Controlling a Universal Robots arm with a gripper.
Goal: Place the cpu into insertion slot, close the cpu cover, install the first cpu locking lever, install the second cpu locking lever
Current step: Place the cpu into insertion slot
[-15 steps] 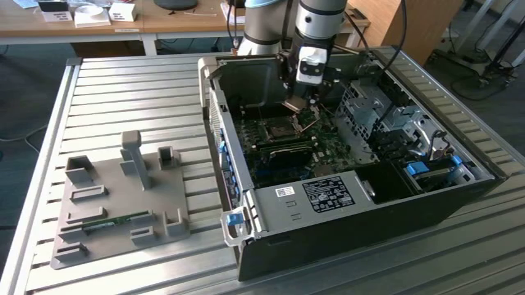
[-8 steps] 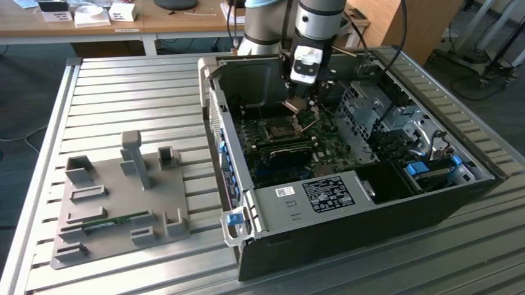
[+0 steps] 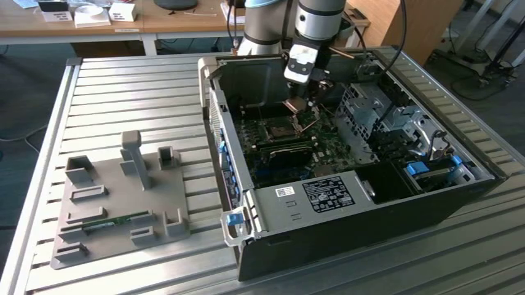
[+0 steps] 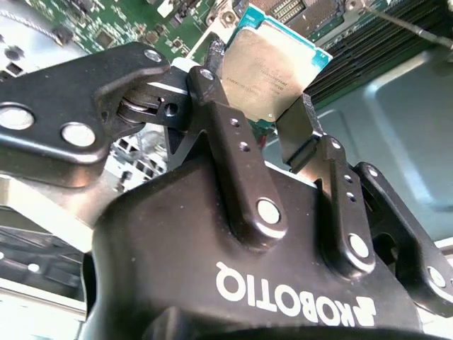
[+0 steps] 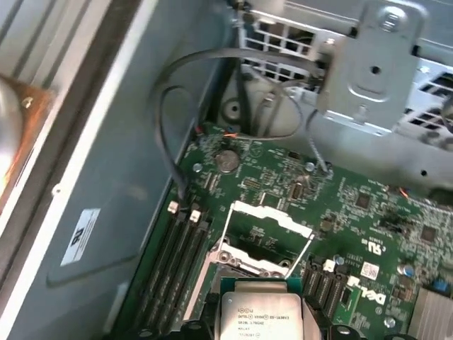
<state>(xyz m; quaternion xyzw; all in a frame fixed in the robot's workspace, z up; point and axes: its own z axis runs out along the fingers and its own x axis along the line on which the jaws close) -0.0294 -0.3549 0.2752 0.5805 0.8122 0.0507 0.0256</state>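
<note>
I have the single arm [image 3: 318, 18] standing near-vertical, close to the worktop [image 3: 123, 104] edge that lies farthest in the exterior view. The wrist points straight down, with the gripper [image 3: 300, 117] at its lowest end. In the second wrist view, the two black fingers [image 4: 237, 152] are drawn in against opposite edges of the cpu [image 4: 272, 60], clamping it between the fingertip pads, clear of the palm.

Ribbed silvery metal worktop [image 3: 139, 98] carries open black computer case [image 3: 345, 227], exterior view's right; grey moulded fixture tray [image 3: 115, 215], exterior view's left.
</note>
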